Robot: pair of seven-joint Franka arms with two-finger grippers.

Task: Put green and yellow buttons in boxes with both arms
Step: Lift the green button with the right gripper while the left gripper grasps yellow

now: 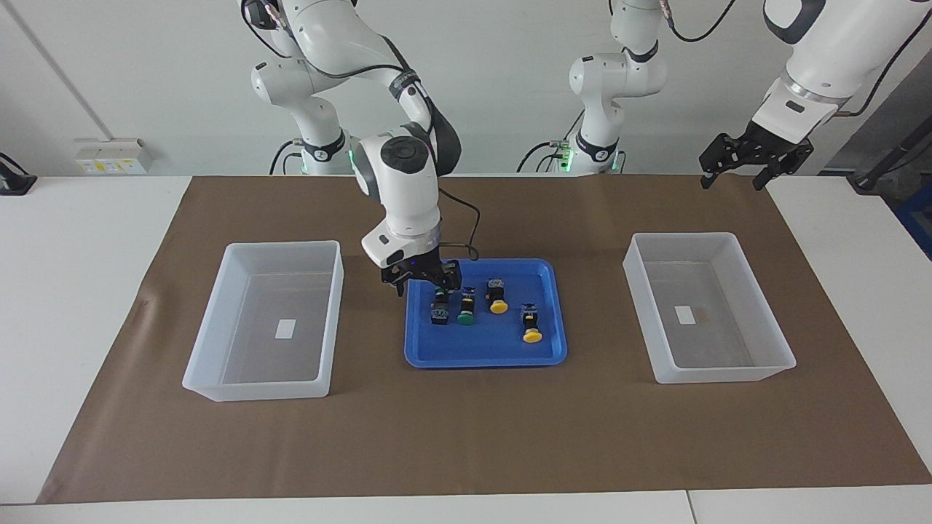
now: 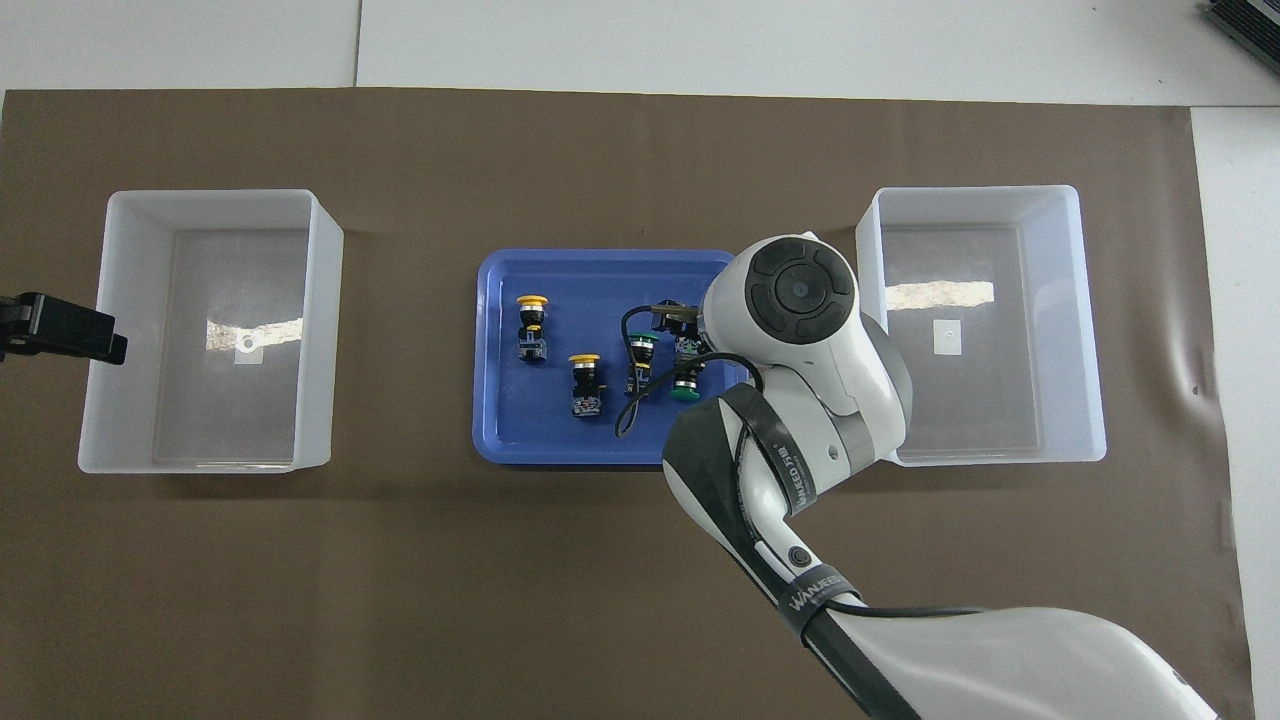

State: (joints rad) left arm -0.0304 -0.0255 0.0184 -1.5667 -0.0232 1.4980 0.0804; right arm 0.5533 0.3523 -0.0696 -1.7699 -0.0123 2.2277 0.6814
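The right gripper (image 1: 424, 280), fingers open, is lowered onto the green button (image 1: 440, 311) at the blue tray (image 1: 486, 356) end, the left gripper (image 1: 753, 161) is parked, all four buttons remain trayed, both boxes (image 1: 263, 324) unfilled.

White wall (image 1: 495, 65) rises above the brown-covered white table (image 1: 73, 291).
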